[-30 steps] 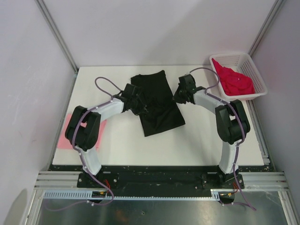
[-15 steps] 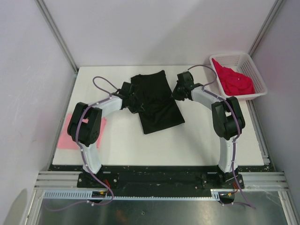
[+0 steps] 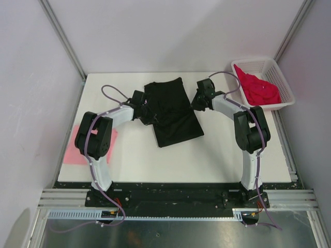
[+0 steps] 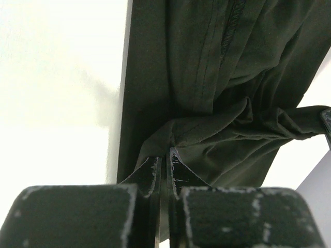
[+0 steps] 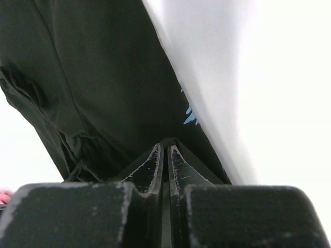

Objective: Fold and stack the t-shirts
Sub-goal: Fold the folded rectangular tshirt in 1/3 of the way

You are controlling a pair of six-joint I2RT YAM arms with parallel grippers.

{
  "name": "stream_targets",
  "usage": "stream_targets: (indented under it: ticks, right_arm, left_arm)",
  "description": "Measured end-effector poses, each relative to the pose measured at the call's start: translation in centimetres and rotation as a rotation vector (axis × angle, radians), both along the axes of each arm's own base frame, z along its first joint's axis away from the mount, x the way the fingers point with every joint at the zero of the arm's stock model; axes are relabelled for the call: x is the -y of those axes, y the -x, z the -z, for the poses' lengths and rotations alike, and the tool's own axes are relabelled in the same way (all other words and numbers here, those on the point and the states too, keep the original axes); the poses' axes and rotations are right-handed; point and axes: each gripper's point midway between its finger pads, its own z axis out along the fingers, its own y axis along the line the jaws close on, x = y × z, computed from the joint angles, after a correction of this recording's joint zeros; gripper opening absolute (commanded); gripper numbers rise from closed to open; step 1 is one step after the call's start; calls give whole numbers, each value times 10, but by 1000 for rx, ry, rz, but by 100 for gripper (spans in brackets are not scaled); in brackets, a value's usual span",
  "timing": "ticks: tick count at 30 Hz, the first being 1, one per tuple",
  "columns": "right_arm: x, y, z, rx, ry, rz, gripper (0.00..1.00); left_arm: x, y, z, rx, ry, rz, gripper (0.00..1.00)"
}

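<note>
Lying toward the far side of the table [image 3: 217, 150], near its middle, the black t-shirt [image 3: 175, 111] is a long, partly folded strip set at a slant, with its near end the wider one. The left tool [image 4: 164, 155] has its fingers pressed together on a bunched fold at the shirt's left edge, and wrinkles fan out from the pinch. The right tool [image 5: 165, 150] is likewise clamped on the cloth at the right edge, where a scrap of pale blue print [image 5: 190, 115] shows just beside the fingers.

A white lattice basket [image 3: 282, 77] stands at the far right corner and holds the red t-shirt [image 3: 260, 89], crumpled in a heap.

The pink t-shirt [image 3: 70, 152] lies at the table's left edge, largely hidden behind the left arm, so I cannot tell how it is folded. Most of the black shirt's print is out of sight, and from above both wrists cover their own fingertips.
</note>
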Motion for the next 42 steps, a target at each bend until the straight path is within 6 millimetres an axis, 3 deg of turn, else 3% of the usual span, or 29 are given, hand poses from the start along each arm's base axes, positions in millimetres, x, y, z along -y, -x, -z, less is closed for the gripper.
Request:
stream_targets:
  ticks: [4,7,10,17,22,27,32,36,42]
  right_arm:
    - [1,-1,-2,-1,8,-1,37]
    - [2,-7,-11,18,24,-7,45]
    - [3,-16,-24,55,39,-14,39]
    - [1,-3,-31,65,78,-54,19]
    - [-21,20,-25,46,78,-138,18]
    - [-45,33,-15,29,65,-223,16]
    - [-52,26,8,-9,65,-251,15]
    - [-44,15,25,-47,71,-241,15]
    - [-28,-5,36,-62,66,-205,15]
  left_arm:
    - [-2,-2,-1,9,3,9,50]
    - [-8,-7,-3,27,-4,12,61]
    - [-14,-11,-14,61,-11,10,55]
    - [-12,-10,-58,188,5,49,17]
    - [8,8,-51,171,16,113,4]
    - [28,22,-31,118,25,173,0]
    - [33,27,-3,44,21,194,0]
    - [33,13,5,31,16,183,0]
    - [24,-29,0,80,14,154,0]
